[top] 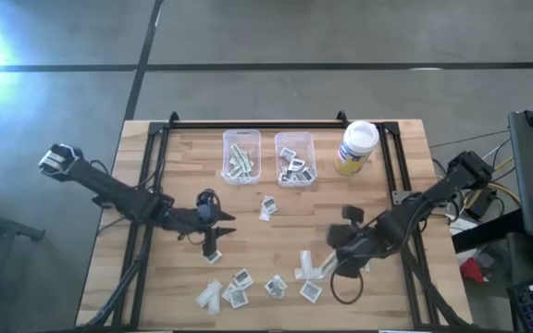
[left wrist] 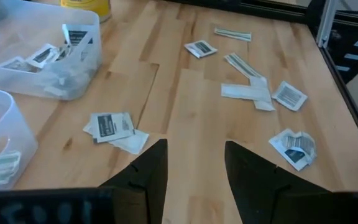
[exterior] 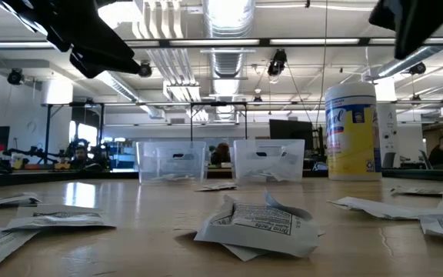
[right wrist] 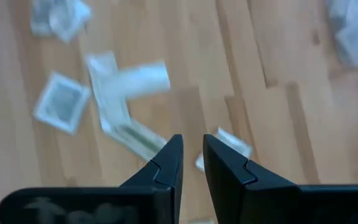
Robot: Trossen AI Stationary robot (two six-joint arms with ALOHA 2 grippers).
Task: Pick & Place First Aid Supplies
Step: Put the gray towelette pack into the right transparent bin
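A: Why are the two clear bins (top: pixel 241 155) set side by side at the far edge of the bench (top: pixel 276 245)?

B: They look like sorting targets. The left one holds long narrow strips, the right bin (top: pixel 295 159) holds square printed packets, so each shape seems to have its own place. The white-lidded jar (top: pixel 356 146) stands just beside the right bin and appears to be no part of the sorting.

A: And the loose packets (top: pixel 266 285)?

B: Most lie flat along the near edge, roughly ten of them, squares and strips mixed, a few overlapping. One pair (top: pixel 267 207) lies apart, near the bins. An exact count is not possible; some overlap.

A: What are the arms doing?

B: The left gripper (top: pixel 216 231) hangs over the middle of the bench, fingers apart with bare wood between them, holding nothing. A single packet (top: pixel 214 256) lies just beside it. The right gripper (right wrist: pixel 191 163) hovers over crossed strips (right wrist: pixel 124 87), its fingers close together with only a slim gap, nothing clamped that the wrist view shows.

A: So which one picks next?

B: Likely the right, since it is poised above a cluster.
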